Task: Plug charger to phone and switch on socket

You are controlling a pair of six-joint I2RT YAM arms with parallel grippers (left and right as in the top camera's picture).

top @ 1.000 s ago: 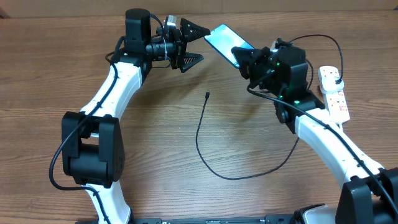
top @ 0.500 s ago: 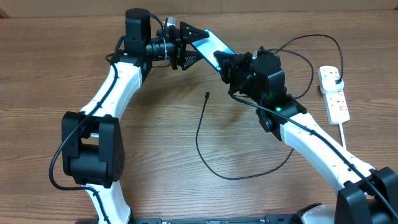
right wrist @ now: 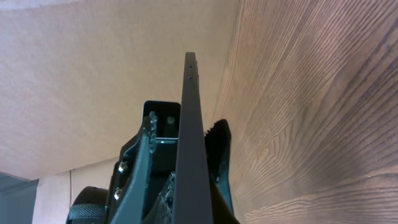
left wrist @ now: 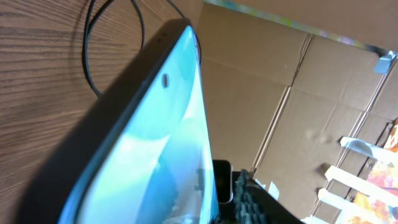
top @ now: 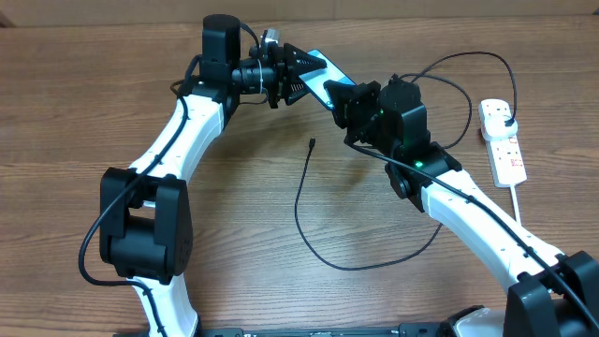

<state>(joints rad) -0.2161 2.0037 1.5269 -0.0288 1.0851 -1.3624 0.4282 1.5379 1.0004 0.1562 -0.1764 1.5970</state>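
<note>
The phone (top: 326, 67) hangs above the table at the back, its teal screen lit. My right gripper (top: 348, 97) is shut on its right end; in the right wrist view the phone (right wrist: 189, 124) is a thin black edge clamped between the fingers. My left gripper (top: 301, 73) straddles the phone's left end, jaws part-closed. In the left wrist view the screen (left wrist: 155, 143) slants across the frame, and a ribbed finger pad (left wrist: 252, 200) stands a small gap away from it. The charger (top: 299, 201) lies looped on the table, its tip (top: 312, 143) free. The socket (top: 503, 140) lies at the right.
A white plug (top: 505, 114) sits in the socket's far outlet, and its cable arcs over behind my right arm. The socket's white cord (top: 517, 201) trails toward the front right. Cardboard panels (left wrist: 298, 93) stand behind the table.
My right gripper carried the phone leftward to the left gripper, then held still. The left gripper shifted right around the phone's end and its jaws narrowed.
</note>
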